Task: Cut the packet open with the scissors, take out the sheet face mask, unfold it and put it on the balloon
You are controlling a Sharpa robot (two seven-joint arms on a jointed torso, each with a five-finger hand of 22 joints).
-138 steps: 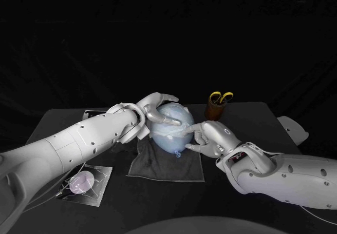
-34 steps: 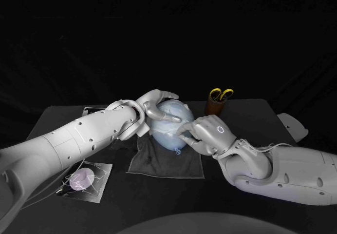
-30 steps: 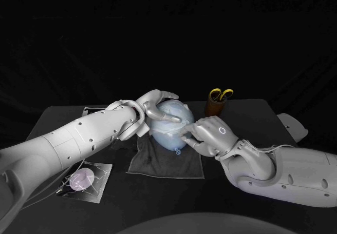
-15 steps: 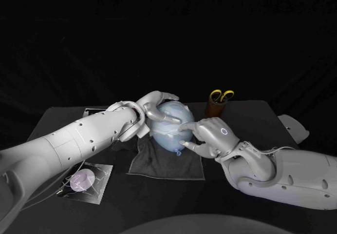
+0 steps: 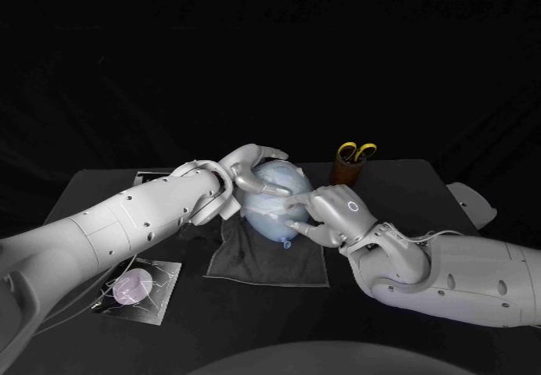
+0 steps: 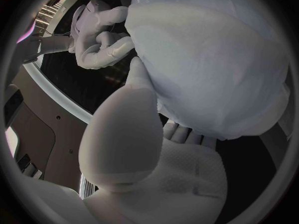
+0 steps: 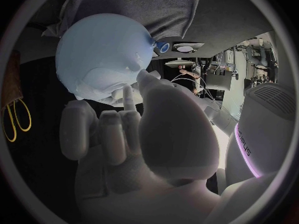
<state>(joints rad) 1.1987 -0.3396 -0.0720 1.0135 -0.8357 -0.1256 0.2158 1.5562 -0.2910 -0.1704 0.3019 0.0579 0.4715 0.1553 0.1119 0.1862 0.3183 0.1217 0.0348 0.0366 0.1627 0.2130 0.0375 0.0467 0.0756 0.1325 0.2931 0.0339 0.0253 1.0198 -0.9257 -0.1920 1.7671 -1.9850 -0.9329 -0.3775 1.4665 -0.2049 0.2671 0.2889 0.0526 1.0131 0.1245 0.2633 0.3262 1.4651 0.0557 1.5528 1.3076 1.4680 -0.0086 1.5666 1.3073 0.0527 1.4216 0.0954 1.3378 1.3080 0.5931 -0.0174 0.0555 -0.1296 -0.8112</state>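
Left hand (image 5: pixel 254 168) sits as it did a few seconds back: it cups the far-left side of the balloon (image 5: pixel 284 186), thumb pressed to one flank and the other fingers stretched along its far side, so the balloon is held on the dark cloth (image 5: pixel 265 266) at mid tabletop (image 5: pixel 395 186). The change is all on your right hand (image 5: pixel 336 215). Several seconds ago it reached in with its fingers (image 5: pixel 302 203) stretched toward the near-right side of the balloon. About a second ago they were bunched tight against it, half a second ago they opened a little, and now they are drawn in again, with the tips on the balloon's right flank. The right wrist view shows thumb tip and a fingertip both against a wrinkled fold of the sheet face mask (image 7: pixel 101 84), which already lies over the balloon. You cannot tell from here whether they pinch the fold or only press on it. The balloon itself has not shifted. Read this as smoothing work: the mask is out, unfolded and on, and you are settling its right edge. The creases say it is not yet flat. The scissors (image 5: pixel 356 153) stand in their holder (image 5: pixel 346 176) at far right. The cut packet (image 5: pixel 135 291) lies near left, well apart from the hands.
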